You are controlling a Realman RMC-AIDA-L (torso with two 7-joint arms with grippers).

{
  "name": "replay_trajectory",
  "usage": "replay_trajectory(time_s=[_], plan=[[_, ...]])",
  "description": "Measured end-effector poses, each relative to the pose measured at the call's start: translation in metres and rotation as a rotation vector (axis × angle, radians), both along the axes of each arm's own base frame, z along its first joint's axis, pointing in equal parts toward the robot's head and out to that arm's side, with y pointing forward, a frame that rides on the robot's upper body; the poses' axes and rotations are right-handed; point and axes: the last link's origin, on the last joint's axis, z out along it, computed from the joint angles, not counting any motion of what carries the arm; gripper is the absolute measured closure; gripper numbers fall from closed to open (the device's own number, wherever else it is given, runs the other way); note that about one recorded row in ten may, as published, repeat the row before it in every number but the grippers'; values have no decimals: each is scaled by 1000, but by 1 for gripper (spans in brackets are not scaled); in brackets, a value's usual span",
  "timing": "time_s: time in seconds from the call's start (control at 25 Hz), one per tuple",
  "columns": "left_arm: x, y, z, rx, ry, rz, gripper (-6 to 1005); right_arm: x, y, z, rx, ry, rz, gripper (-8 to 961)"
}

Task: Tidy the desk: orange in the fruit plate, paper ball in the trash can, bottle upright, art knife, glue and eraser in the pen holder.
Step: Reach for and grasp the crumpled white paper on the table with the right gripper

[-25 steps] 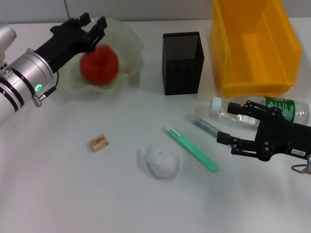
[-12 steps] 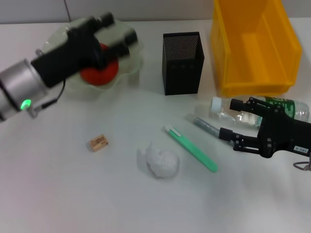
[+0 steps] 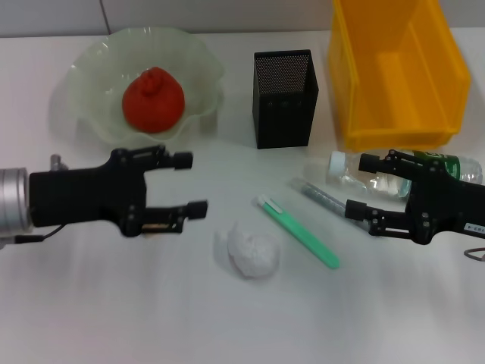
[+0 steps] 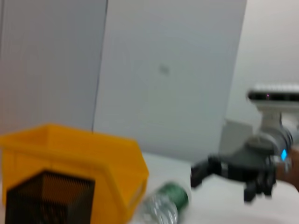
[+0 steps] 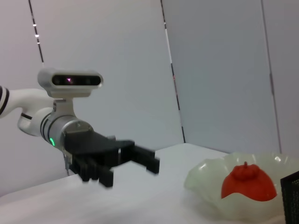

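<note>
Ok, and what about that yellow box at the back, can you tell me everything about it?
The trash can is a big bright yellow bin that looks like smooth plastic. It is rectangular with tall walls and an open top, and nothing shows inside it. It stands upright at the back of the white table, just right of the black mesh pen holder, with a small gap between them. The bottle lies on its side right in front of it.

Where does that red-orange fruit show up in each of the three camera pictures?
Head view: the orange sits in the fruit plate, far left on the table.
Left wrist view: not in it.
Right wrist view: the orange is low at the right, in the fruit plate.
Shared landmark: the pen holder, whose edge is beside the plate.
</note>
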Motion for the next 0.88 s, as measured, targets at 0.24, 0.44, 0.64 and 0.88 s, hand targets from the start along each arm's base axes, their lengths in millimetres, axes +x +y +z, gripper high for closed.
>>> replay_trajectory(time_s=[0.24, 0.44, 0.64, 0.88], plan=[[-10, -5, 5, -28, 44, -2, 186, -7, 3, -3, -57, -9, 17, 140], [-15, -8, 6, -42, 80, -1, 186, -20, 12, -9, -155, -48, 62, 139], [-18, -9, 7, -45, 95, -4, 186, -38, 27, -24, -267, -153, 119, 139], [-20, -11, 7, -53, 98, -6, 186, -51, 39, -42, -307, -265, 167, 139]])
